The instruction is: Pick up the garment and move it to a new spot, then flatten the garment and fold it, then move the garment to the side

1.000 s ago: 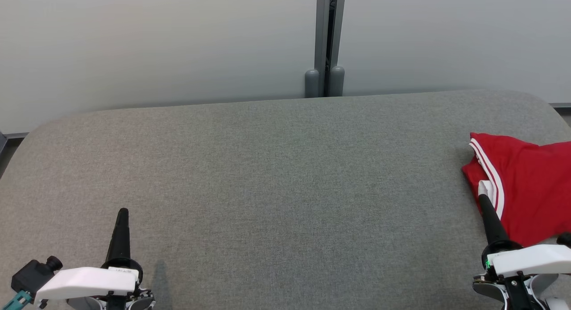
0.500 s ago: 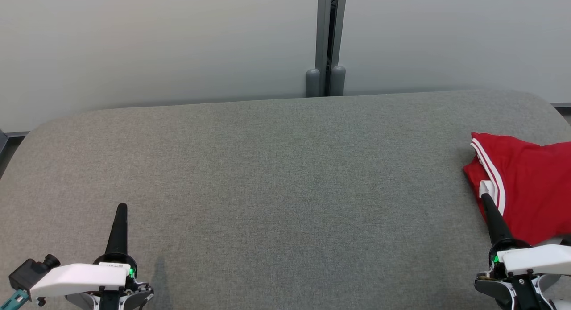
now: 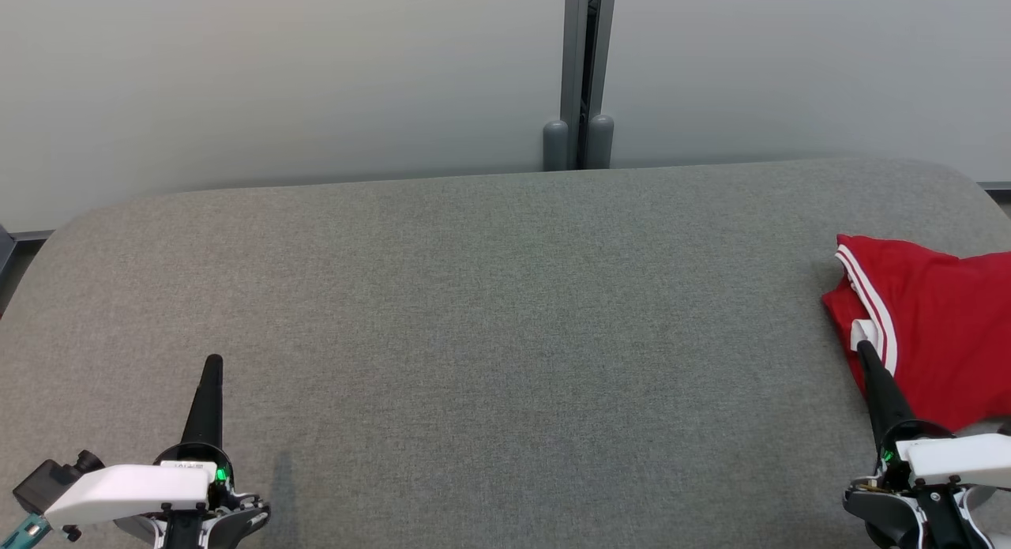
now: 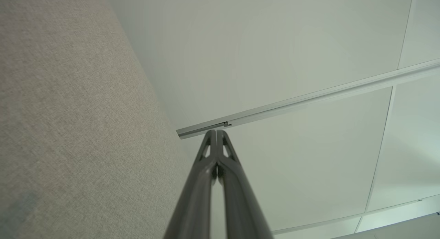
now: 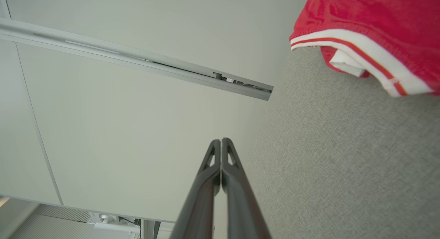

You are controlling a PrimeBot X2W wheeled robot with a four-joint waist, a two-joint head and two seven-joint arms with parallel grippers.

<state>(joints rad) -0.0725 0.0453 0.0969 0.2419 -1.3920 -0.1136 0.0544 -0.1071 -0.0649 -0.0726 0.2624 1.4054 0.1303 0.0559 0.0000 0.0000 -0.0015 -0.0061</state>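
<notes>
Garment (image 3: 932, 328) comes first for me: it lies at the far right of the grey pad (image 3: 505, 312), and part of it runs past the edge of my head view. It is red with a white stripe, bunched into a small folded pile. I think it sits there because the side is where the task wants it in the end. I see only part of it, so I cannot say if the fold is tidy.

My left gripper (image 3: 212, 362) is low at the near left, well apart from the cloth. Its two fingers are pressed together with nothing between them. My right gripper (image 3: 862, 347) is low at the near right, squeezed closed on nothing too. From the head view its tip seems to lie on the white stripe. My right wrist view shows bare pad between the fingers and the cloth, so I judge them near but not touching.

Both grippers point away from me toward the pale wall (image 3: 276, 83), and both wrists are rolled onto their sides. It looks like a resting pose to me.
</notes>
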